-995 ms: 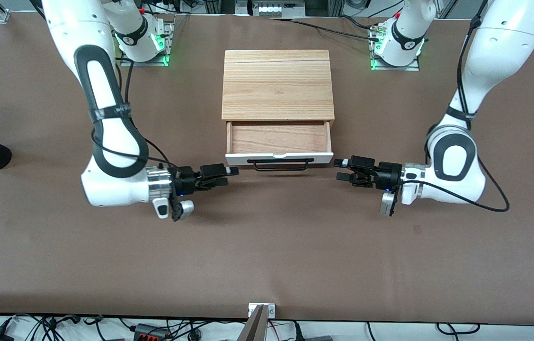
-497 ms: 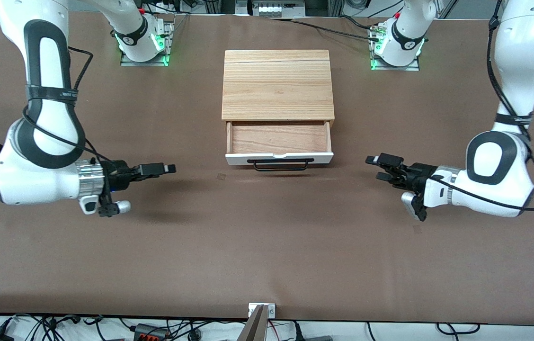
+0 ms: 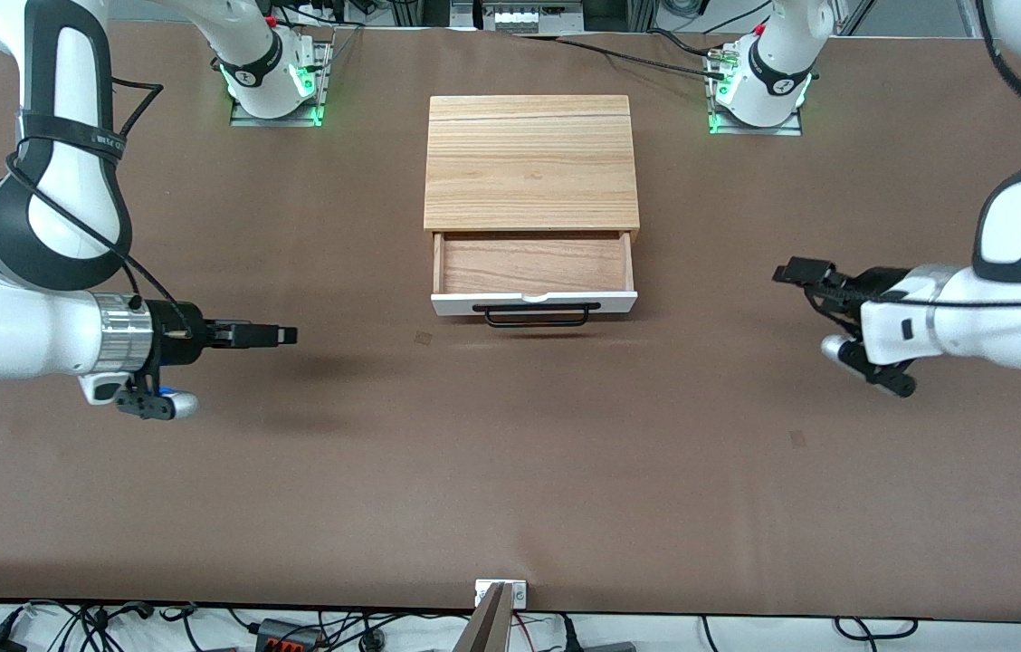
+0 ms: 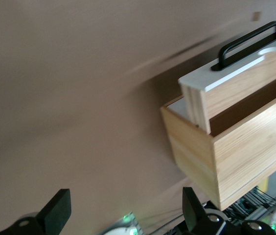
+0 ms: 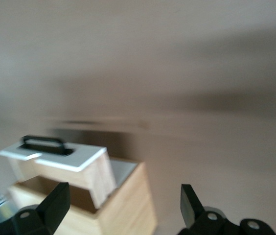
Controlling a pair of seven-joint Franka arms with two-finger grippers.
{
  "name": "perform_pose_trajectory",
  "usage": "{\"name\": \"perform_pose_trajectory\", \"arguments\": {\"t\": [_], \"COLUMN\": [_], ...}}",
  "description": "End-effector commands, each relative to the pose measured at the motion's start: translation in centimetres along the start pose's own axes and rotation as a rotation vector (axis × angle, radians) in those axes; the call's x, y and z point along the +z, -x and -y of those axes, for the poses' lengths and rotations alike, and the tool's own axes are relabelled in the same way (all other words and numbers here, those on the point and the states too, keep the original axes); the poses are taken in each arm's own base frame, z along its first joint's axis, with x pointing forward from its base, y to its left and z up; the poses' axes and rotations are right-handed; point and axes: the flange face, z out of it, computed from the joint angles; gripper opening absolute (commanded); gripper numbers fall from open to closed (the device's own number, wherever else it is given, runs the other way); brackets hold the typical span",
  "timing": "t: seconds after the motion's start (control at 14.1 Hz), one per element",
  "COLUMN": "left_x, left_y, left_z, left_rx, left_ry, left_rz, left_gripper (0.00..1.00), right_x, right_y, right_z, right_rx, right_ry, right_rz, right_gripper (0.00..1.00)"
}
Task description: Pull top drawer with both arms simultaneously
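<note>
Brown table [image 3: 510, 471] carries cabinet [image 3: 530, 163].

A robotics lab: two white jointed robot arms with black-grey joint patches [image 3: 40, 272] [image 3: 1008, 299] rise from metal base plates with green indicator lights [image 3: 280, 100] [image 3: 755, 109] at 11 and 1 o'clock on a wide brown-covered bench [image 3: 510, 471]. Aluminium framing and loose black cables [image 3: 619, 54] crowd the 12 o'clock edge, and tangled cables and power adapters [image 3: 275, 629] line the 6 o'clock edge

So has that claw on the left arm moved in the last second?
Yes. The left gripper has pulled away from the top drawer toward its own end of the table; the drawer stayed put.
</note>
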Motion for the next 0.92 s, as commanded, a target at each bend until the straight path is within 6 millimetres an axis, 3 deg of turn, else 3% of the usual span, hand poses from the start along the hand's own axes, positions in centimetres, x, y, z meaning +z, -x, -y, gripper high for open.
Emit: {"name": "perform_pose_trajectory", "arguments": {"t": [0.0, 0.21, 0.36, 0.5, 0.57, 0.71, 0.85], "left_x": [-4.3, -6.1, -6.3, -6.7, -6.6, -6.4, -6.1], "left_y": [4.3, 8.7, 11.0, 12.6, 12.7, 12.8, 13.1], "left_z": [-2.8, -4.1, -4.2, -4.6, -4.6, -4.0, -3.3], "left_rx": [-0.073, -0.189, -0.352, -0.477, -0.480, -0.452, -0.329], "left_ry": [-0.162, -0.243, -0.258, -0.241, -0.251, -0.302, -0.332], "left_rz": [-0.044, -0.136, -0.314, -0.466, -0.473, -0.458, -0.425], "left_gripper": [1.00, 1.00, 1.00, 1.00, 1.00, 1.00, 1.00], "right_x": [-3.7, -8.6, -13.3, -16.8, -18.1, -19.5, -20.2], "right_y": [2.2, 5.1, 6.5, 7.9, 8.5, 9.0, 9.6], "right_z": [0.5, 0.4, -2.3, -4.9, -7.0, -9.3, -9.5], "right_rx": [-0.029, -0.095, -0.047, 0.003, 0.037, 0.048, 0.023], "right_ry": [0.154, 0.401, 0.389, 0.400, 0.404, 0.403, 0.418], "right_rz": [-0.060, -0.157, -0.219, -0.263, -0.273, -0.288, -0.290], "right_gripper": [1.00, 1.00, 1.00, 1.00, 1.00, 1.00, 1.00]}}
